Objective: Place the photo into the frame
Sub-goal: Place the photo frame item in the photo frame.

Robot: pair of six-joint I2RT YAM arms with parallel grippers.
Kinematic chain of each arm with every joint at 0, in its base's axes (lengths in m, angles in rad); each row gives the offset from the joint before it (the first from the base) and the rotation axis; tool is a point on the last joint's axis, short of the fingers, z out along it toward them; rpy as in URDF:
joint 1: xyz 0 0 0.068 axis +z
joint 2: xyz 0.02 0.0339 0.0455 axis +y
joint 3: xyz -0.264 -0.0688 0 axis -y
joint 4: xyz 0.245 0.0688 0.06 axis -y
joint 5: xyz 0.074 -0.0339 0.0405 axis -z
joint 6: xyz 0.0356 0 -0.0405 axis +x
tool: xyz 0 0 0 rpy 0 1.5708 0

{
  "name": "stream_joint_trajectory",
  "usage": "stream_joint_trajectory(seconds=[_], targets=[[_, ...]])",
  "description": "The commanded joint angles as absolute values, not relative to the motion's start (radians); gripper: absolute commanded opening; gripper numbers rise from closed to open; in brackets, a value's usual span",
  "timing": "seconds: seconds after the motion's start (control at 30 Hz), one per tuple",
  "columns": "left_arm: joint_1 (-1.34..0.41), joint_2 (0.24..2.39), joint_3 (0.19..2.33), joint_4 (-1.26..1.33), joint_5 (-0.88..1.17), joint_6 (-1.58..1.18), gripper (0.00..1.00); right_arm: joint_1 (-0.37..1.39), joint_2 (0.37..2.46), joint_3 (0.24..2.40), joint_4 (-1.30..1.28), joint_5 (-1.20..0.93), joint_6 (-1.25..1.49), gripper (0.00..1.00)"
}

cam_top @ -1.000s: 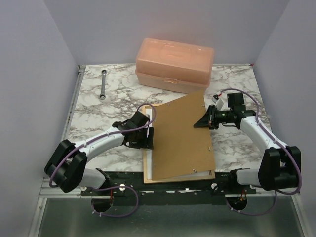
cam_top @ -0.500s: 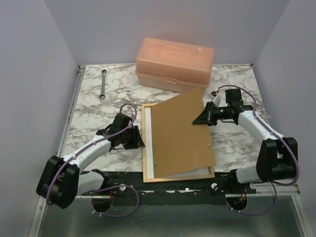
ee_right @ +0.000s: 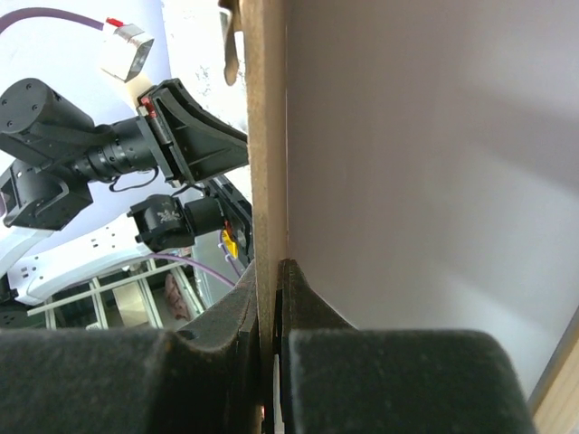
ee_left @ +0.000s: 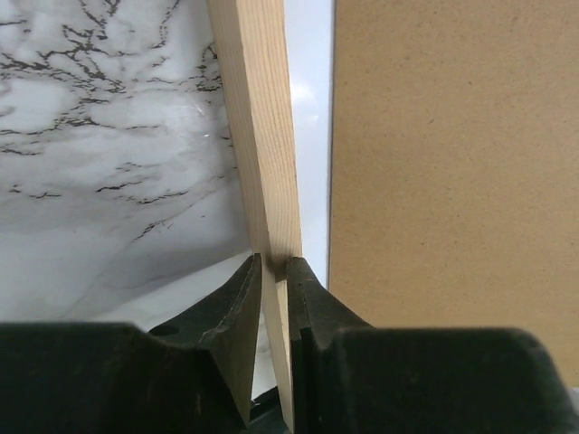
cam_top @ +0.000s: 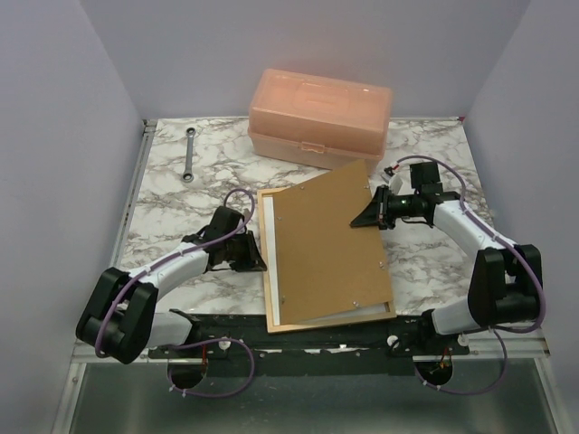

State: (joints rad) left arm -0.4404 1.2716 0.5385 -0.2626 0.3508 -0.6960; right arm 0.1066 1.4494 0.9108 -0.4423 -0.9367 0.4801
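The light-wood frame (cam_top: 330, 322) lies flat on the marble table. A white strip of the photo (cam_top: 272, 253) shows inside its left rail, and the rest is hidden under the brown backing panel (cam_top: 330, 244). My left gripper (cam_top: 254, 254) is shut on the frame's left rail (ee_left: 262, 136), one finger on each side of the wood. The photo's white edge (ee_left: 309, 136) runs between that rail and the panel (ee_left: 452, 181). My right gripper (cam_top: 369, 215) is shut on the panel's far right edge (ee_right: 267, 136), holding it skewed over the frame.
A peach plastic box (cam_top: 321, 117) stands at the back centre, close to the panel's far corner. A wrench (cam_top: 189, 155) lies at the back left. Walls close in on both sides. A black rail runs along the near edge (cam_top: 298, 336).
My left gripper drew back from above the frame to its left rail and closed on it. The panel stayed about as skewed over the frame, and my right gripper kept hold of it.
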Motion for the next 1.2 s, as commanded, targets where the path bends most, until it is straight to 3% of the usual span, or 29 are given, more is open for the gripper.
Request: stream_joint_trajectory(seconds=[0.0,0.4,0.83,0.93,1.17], targets=[[-0.439,1.299,0.546,-0.224,0.366,-0.684,0.16,0.126,1.468,0.896,-0.385,-0.983,0.517,0.01],[-0.439,1.312,0.578,-0.266,0.352,-0.632,0.06,0.169,1.542,0.917,-0.423,-0.969,0.466,0.01],[-0.439,1.357,0.607,-0.288,0.357,-0.585,0.09,0.23,1.629,0.975,-0.543,-0.838,0.401,0.01],[-0.439,1.363,0.614,-0.297,0.354,-0.581,0.11,0.233,1.63,0.968,-0.552,-0.787,0.398,0.07],[-0.439,1.359,0.618,-0.309,0.354,-0.581,0.12,0.235,1.645,0.966,-0.544,-0.737,0.396,0.37]])
